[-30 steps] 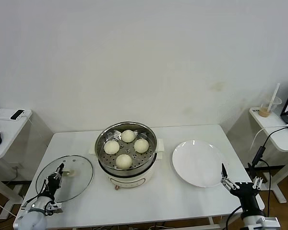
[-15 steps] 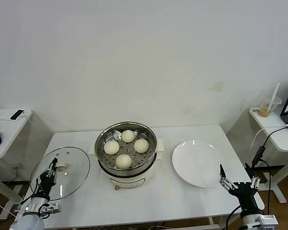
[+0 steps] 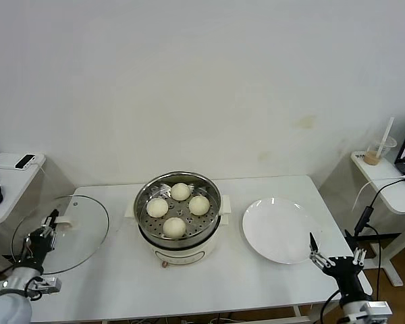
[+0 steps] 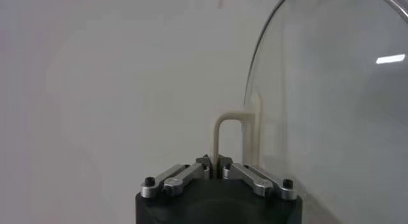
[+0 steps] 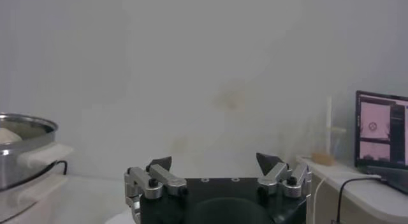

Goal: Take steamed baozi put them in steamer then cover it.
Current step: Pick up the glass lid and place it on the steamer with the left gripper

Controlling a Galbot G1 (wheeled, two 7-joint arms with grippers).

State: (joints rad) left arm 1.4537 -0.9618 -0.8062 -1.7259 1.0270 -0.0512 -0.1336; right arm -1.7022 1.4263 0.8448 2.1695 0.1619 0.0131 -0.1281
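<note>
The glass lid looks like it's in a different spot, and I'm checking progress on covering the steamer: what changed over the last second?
The left gripper, shut on the cover's handle, has lifted the cover off the table and swung it left, tilted, past the table's left edge. Unchanged: four baozi in the open steamer, the empty white plate, and the right gripper open near the table's front right corner.

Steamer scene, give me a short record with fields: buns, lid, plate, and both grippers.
buns: four steamed baozi on the tray inside the open steamer
lid: glass cover lifted and tilted, left of the steamer
left gripper: shut on the cover's bar handle
right gripper: open, empty, near the table's front right corner
plate: white, empty, right of the steamer
</note>
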